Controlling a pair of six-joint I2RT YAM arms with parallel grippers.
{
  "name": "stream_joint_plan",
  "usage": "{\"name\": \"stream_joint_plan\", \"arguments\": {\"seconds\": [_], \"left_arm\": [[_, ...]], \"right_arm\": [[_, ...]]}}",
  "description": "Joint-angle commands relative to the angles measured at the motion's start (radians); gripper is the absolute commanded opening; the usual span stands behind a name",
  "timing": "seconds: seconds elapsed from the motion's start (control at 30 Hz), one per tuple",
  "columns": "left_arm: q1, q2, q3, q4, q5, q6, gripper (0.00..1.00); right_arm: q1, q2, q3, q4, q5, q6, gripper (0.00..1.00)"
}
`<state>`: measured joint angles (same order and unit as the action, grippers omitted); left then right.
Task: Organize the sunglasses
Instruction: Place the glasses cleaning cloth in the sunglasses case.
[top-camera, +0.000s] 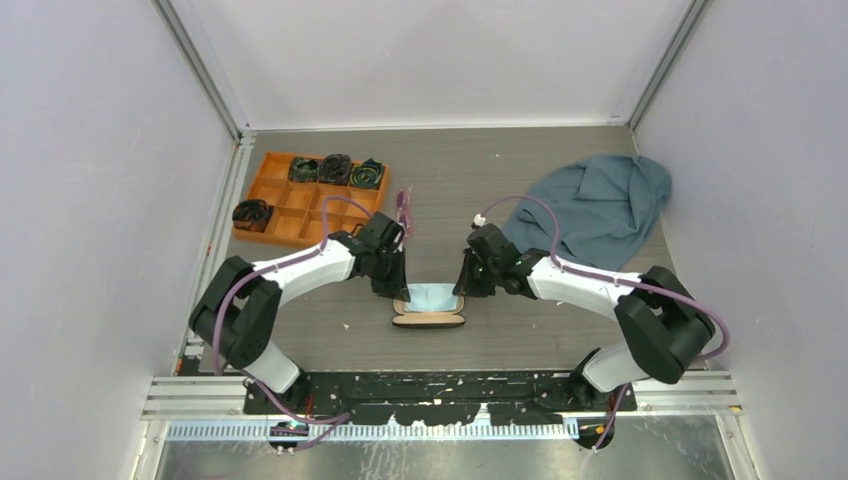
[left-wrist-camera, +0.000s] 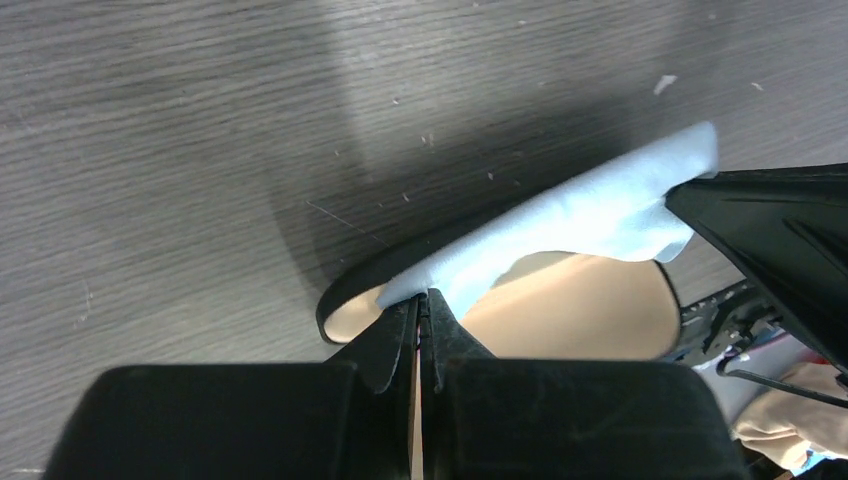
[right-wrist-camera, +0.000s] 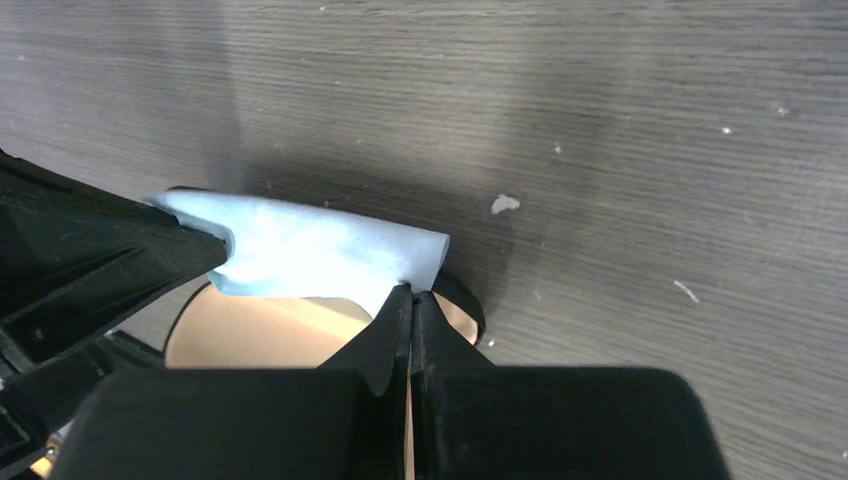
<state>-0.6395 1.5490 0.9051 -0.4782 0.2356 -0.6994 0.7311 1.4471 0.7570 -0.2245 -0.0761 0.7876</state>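
At the far left corner of the table (top-camera: 520, 330) stands an orange tray (top-camera: 290, 226). Four of its compartments hold dark bundles (top-camera: 335, 168); what they are, I cannot tell. Just right of the tray, apart from it, lie the sunglasses (top-camera: 403, 212), folded on the table surface, with no gripper touching them.

The left gripper (left-wrist-camera: 425, 300) is clenched on the left end of a light-blue cloth (left-wrist-camera: 560, 215). The cloth hangs stretched between both grippers, above an open black case (top-camera: 430, 319) with tan lining. The case lies at the middle of the table, closer to the near edge. The right gripper (right-wrist-camera: 412, 295) is clenched on the right end of the cloth.

At the far right corner lies a crumpled grey-blue towel (top-camera: 595, 205), well apart from the case.
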Motion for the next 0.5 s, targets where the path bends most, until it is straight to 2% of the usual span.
{"name": "stream_joint_plan", "arguments": {"seconds": [0.0,0.47], "left_arm": [[-0.001,0.039,0.028,0.046,-0.012,0.01,0.0],[0.0,0.101,0.066,0.015,-0.057,0.022,0.0]], "right_arm": [[0.005,0.046,0.026,0.057,0.044,-0.017,0.0],[0.005,0.118,0.075,0.042,0.067,-0.054,0.0]]}}
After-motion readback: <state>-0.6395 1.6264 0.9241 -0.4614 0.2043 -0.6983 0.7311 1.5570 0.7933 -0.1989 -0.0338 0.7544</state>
